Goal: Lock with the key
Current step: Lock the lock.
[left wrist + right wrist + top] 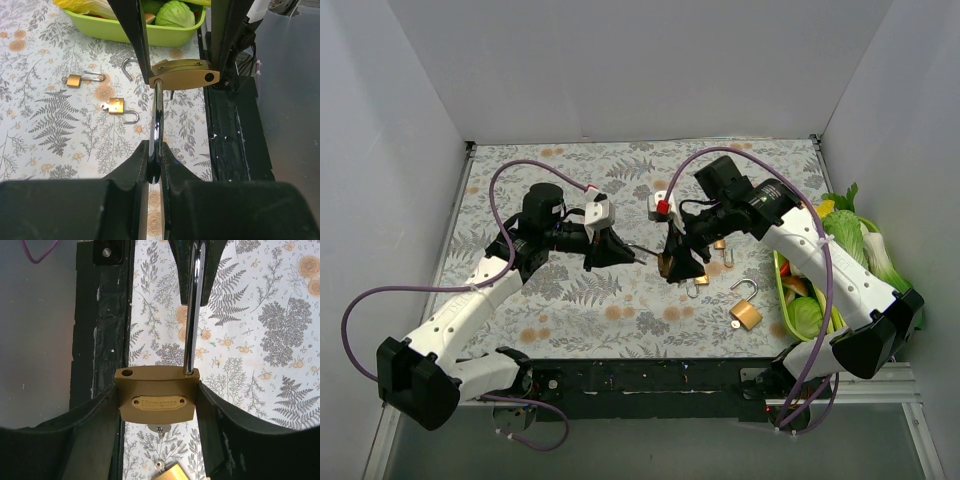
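The key (159, 428) sat in the keyhole end of a brass padlock (156, 390), opposite the shackle (157, 115), with only its small silver head showing, and the lock was held up over the middle of the table (570, 300). The right gripper (156, 412) clamped the lock's body from both sides with its jaws partway apart, while the left gripper (156, 167) was pinched almost closed on the open steel shackle. To the right lay a larger open padlock (746, 315) and two small padlocks (116, 106), and along the right edge a lime-green basket (125, 30) held a green cabbage (175, 12) and pale leafy greens (850, 240).
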Robot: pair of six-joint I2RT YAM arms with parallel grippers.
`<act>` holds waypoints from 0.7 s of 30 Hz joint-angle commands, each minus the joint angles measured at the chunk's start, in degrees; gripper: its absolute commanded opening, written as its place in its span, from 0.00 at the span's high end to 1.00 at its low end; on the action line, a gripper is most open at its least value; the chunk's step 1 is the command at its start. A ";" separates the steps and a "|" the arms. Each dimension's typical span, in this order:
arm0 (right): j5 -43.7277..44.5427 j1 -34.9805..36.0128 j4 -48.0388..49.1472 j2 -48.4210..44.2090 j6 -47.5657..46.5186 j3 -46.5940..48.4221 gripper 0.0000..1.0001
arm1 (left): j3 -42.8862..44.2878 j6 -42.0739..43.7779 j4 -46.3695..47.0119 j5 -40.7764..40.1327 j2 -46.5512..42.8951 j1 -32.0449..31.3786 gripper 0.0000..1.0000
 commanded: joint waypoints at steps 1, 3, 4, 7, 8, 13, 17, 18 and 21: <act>0.85 0.29 6.26 -1.09 6.69 2.06 0.26 | 1.63 -7.77 5.26 -1.52 -1.40 0.37 1.00; 2.88 0.29 7.58 -1.71 7.49 1.71 0.09 | 1.54 -9.54 6.67 -1.34 -1.67 0.46 1.00; 4.71 0.21 7.84 -2.58 7.49 1.53 0.08 | 1.45 -11.55 7.20 -1.51 -1.75 0.46 1.00; 7.01 -0.49 8.72 -3.90 7.40 0.04 0.07 | 2.06 -12.80 7.82 -1.08 -2.02 0.54 1.00; 7.02 -1.28 9.25 -4.35 7.40 -0.40 0.06 | 2.33 -14.28 8.25 -1.25 -2.02 0.54 1.00; 4.65 -4.88 12.58 -7.16 8.02 -5.14 0.06 | 4.96 -17.28 8.61 0.59 -1.14 2.13 1.00; 3.06 -6.65 19.43 -11.90 5.92 -12.69 0.05 | 7.16 -15.80 6.24 2.34 -0.70 2.48 1.00; 1.49 -6.65 20.14 -13.39 4.86 -13.75 0.05 | 7.77 -14.92 5.54 2.53 -0.61 2.39 1.00; -0.80 -6.65 22.43 -14.19 6.95 -15.69 0.04 | 9.45 -12.90 2.99 4.28 -0.61 2.48 1.00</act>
